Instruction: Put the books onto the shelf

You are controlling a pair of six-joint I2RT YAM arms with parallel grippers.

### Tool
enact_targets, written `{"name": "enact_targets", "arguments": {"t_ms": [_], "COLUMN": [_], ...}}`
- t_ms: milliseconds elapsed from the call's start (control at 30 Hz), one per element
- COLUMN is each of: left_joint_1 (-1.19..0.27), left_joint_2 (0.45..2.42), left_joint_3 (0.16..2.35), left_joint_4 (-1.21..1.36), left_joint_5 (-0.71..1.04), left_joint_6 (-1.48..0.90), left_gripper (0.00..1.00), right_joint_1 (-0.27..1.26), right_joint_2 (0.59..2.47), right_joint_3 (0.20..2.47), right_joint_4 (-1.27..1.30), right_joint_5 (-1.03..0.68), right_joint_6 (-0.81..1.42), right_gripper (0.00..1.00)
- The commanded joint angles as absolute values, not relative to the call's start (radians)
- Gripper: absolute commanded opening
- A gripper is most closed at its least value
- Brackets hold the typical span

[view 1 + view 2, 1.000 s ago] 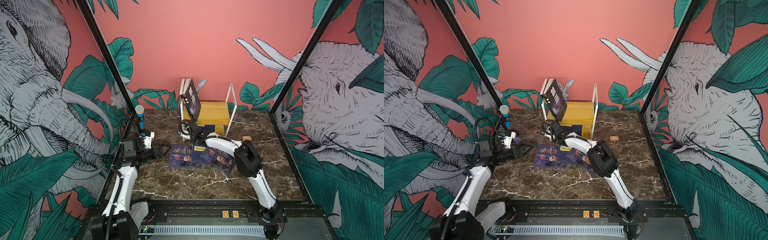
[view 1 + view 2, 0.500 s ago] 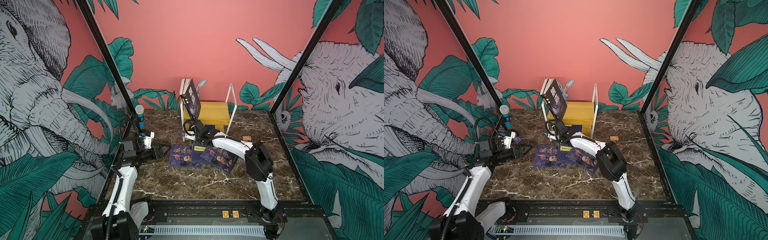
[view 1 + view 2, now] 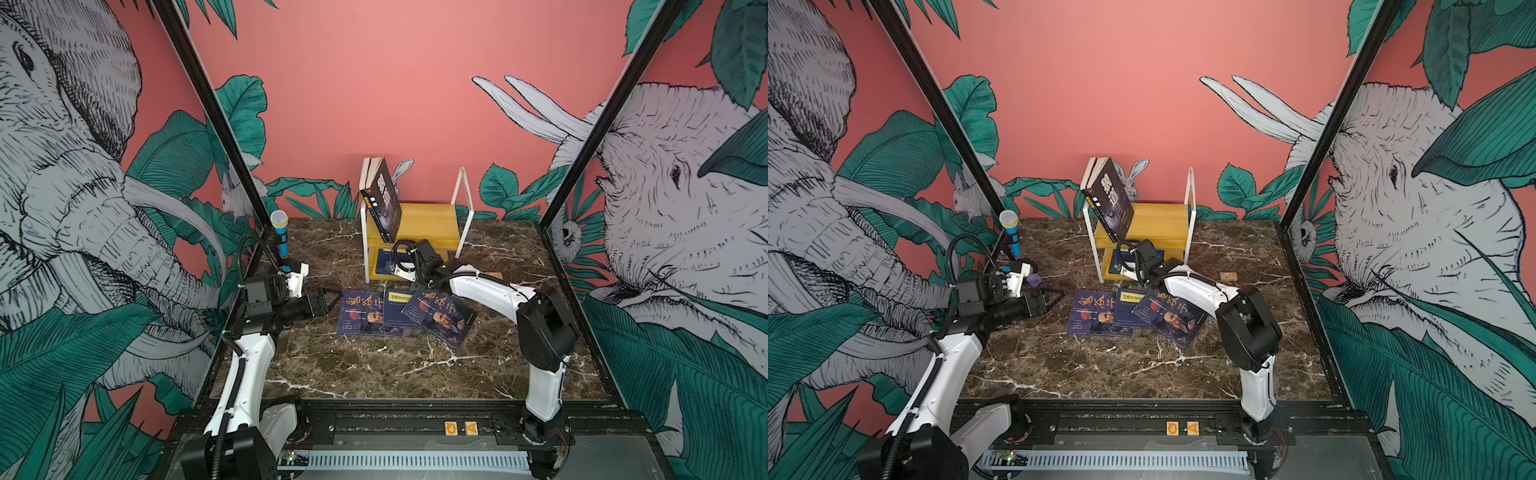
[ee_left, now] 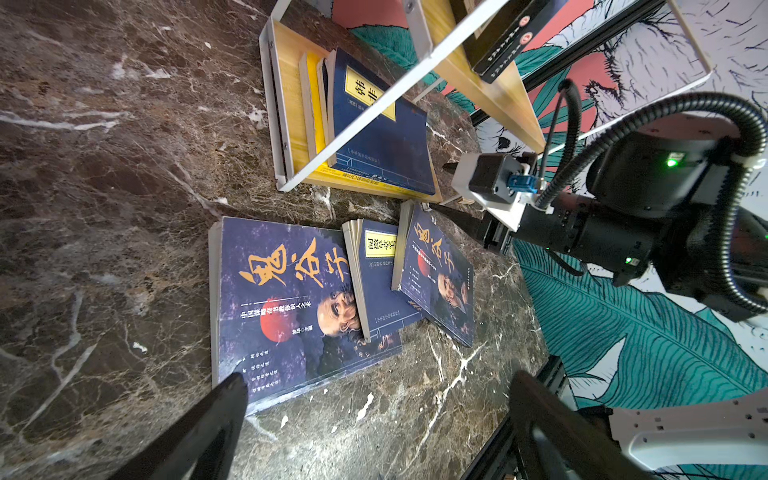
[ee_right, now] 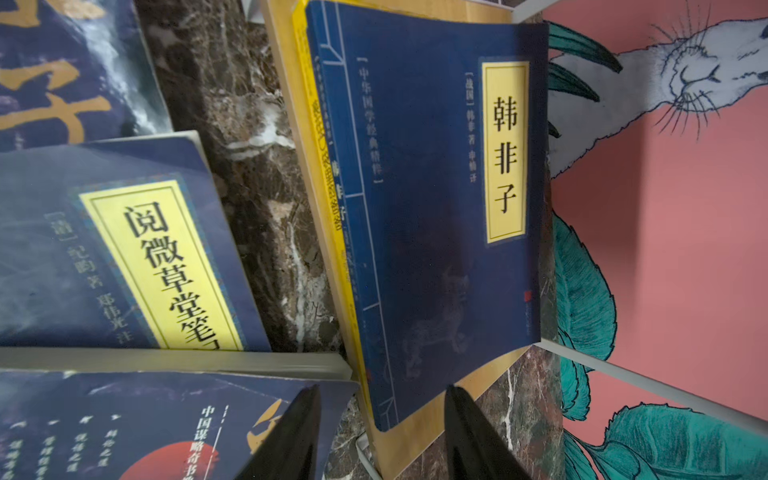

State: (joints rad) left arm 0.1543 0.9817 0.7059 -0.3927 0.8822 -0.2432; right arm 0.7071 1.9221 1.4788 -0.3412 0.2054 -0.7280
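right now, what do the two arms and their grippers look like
The left arm and right arm are white shells with black joints, each trailing a black ribbed cable hose. The left gripper and right gripper have slim black tapered fingers.

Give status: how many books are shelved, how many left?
Done: black book leans on the upper board of the shelf; a yellow-label navy book lies on the lower board. In hand: nothing; right gripper open at that book, left gripper open by the pile. Left, on the table: calligraphy book, second calligraphy book, yellow-label book between them.
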Motion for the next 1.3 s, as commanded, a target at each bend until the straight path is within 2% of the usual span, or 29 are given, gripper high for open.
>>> {"name": "enact_targets", "arguments": {"t_ms": [0, 200, 767, 1267], "left_joint_1": [0.163, 0.162, 0.162, 0.162], "left_joint_2": [0.962, 0.962, 0.963, 0.962], "left_joint_3": [0.726, 0.728, 0.729, 0.723], "left_joint_4": [-0.401, -0.404, -0.394, -0.391], "left_joint_5": [0.901, 0.901, 0.902, 0.902], "left_joint_6": [-0.237, -0.238, -0.248, -0.247], "left_gripper": [0.99, 0.99, 0.99, 0.99], "right_joint_1": [0.698, 0.672, 0.646, 0.635], "right_joint_2": [1.949, 1.959, 1.990, 2.008], "right_joint_3": [1.484, 1.477, 1.480, 1.506], "right_joint_4": [-0.307, -0.272, -0.276, -0.275], "right_joint_5": [0.202, 0.200, 0.197, 0.216], "right_joint_6": [-0.745, -0.731, -0.743, -0.744], "right_gripper": [0.50, 0.47, 0.48, 0.41]}}
